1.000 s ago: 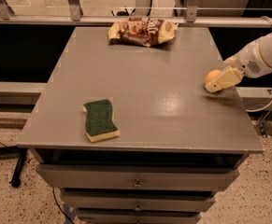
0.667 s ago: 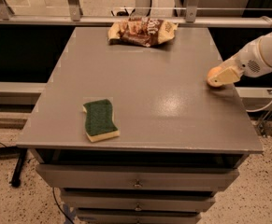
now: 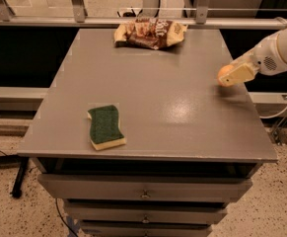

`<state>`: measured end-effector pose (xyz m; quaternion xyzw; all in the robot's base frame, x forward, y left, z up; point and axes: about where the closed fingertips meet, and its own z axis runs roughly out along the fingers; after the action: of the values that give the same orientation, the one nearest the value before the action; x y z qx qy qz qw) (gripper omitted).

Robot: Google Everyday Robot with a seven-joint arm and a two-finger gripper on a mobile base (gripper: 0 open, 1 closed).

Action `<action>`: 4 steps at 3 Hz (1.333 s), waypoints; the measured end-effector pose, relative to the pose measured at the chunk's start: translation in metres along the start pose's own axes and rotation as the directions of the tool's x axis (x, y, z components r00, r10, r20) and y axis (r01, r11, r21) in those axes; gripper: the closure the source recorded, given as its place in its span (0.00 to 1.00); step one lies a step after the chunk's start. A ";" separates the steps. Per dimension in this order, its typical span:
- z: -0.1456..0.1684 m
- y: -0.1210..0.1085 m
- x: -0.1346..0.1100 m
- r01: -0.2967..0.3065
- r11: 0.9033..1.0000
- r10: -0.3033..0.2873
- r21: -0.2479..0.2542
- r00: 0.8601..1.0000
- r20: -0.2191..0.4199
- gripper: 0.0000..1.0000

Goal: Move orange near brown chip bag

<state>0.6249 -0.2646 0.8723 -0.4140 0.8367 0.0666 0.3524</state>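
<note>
The orange (image 3: 224,72) is at the right edge of the grey table (image 3: 172,102), mostly covered by my gripper (image 3: 229,76). The gripper comes in from the right on a white arm (image 3: 276,53), and its cream fingers (image 3: 239,74) are shut on the orange, holding it just above the tabletop. The brown chip bag (image 3: 150,33) lies wrinkled at the far edge of the table, near the middle. It is well apart from the orange, to the gripper's far left.
A green-and-yellow sponge (image 3: 105,127) lies on the near left part of the table. A metal rail (image 3: 133,21) runs behind the table's far edge. Drawers (image 3: 143,194) sit below the tabletop. A cable (image 3: 286,107) hangs at the right.
The gripper with the orange has risen slightly and shifted a little toward the far side of the table. The bag and the sponge have not moved.
</note>
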 end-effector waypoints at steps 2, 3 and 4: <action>0.008 0.006 -0.016 0.013 1.000 -0.013 0.002 0.999 0.046 1.00; 0.033 0.005 -0.059 0.042 0.999 -0.042 0.005 0.990 0.138 1.00; 0.063 0.007 -0.107 0.086 0.996 -0.085 0.004 0.972 0.219 1.00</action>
<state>0.6968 -0.1657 0.8934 -0.4409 0.7740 0.0989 0.4436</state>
